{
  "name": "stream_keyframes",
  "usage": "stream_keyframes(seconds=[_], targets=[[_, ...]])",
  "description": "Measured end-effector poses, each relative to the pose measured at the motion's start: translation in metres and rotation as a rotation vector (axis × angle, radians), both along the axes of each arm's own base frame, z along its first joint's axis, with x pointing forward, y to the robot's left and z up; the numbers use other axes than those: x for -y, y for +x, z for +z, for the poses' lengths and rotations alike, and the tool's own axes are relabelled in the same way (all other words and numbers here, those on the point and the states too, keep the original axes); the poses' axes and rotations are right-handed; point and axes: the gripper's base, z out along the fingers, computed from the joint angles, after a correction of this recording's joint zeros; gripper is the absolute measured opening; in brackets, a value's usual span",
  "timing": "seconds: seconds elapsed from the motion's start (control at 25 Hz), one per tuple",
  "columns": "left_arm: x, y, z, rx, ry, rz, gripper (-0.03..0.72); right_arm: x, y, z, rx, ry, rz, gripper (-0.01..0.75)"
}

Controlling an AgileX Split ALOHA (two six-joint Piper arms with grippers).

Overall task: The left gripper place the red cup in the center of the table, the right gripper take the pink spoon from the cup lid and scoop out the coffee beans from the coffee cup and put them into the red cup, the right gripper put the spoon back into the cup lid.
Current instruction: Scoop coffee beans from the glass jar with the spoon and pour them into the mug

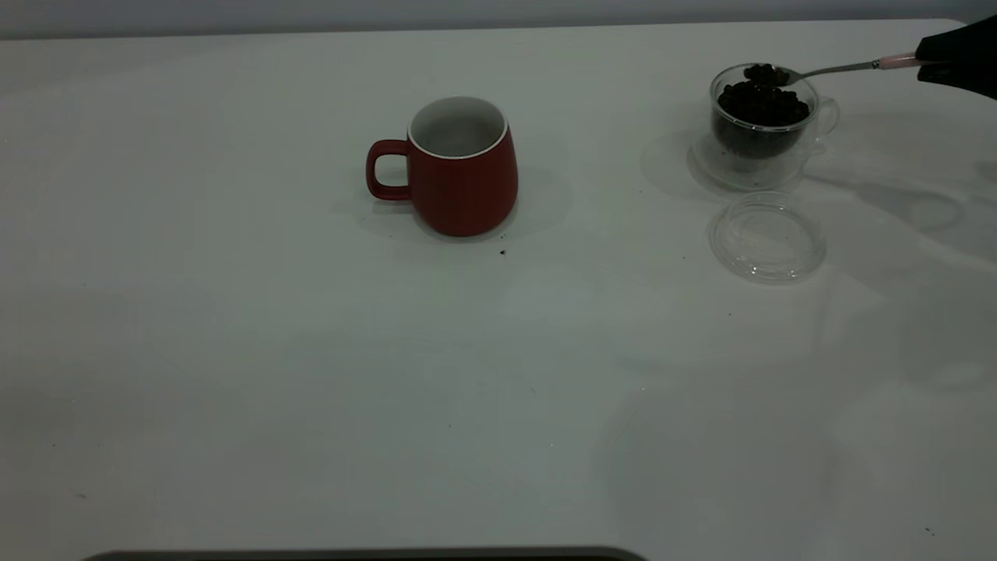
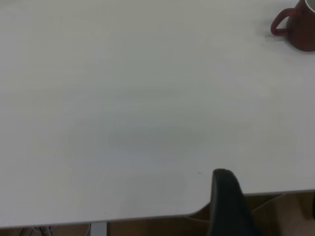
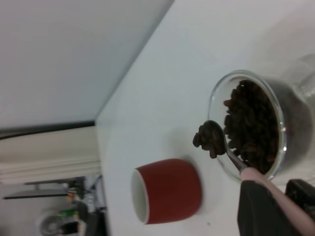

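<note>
Clear cup lid near right claw's bean-loaded pink spoon.

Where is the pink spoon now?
In the exterior view, far right: the right gripper holds the pink spoon, its bowl loaded with beans above the coffee cup.

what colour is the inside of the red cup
White inside the red cup, with dark red outside; the exterior view shows it best.
</note>
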Motion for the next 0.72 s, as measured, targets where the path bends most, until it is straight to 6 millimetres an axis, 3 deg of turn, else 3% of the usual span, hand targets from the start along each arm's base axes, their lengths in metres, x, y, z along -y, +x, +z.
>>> stream_keyframes(seconds=[0.72], targets=[[0.0000, 0.0000, 0.0000, 0.000, 0.000, 0.000, 0.463, 0.0002, 0.0004, -0.0087, -0.002, 0.065, -0.042, 0.107]])
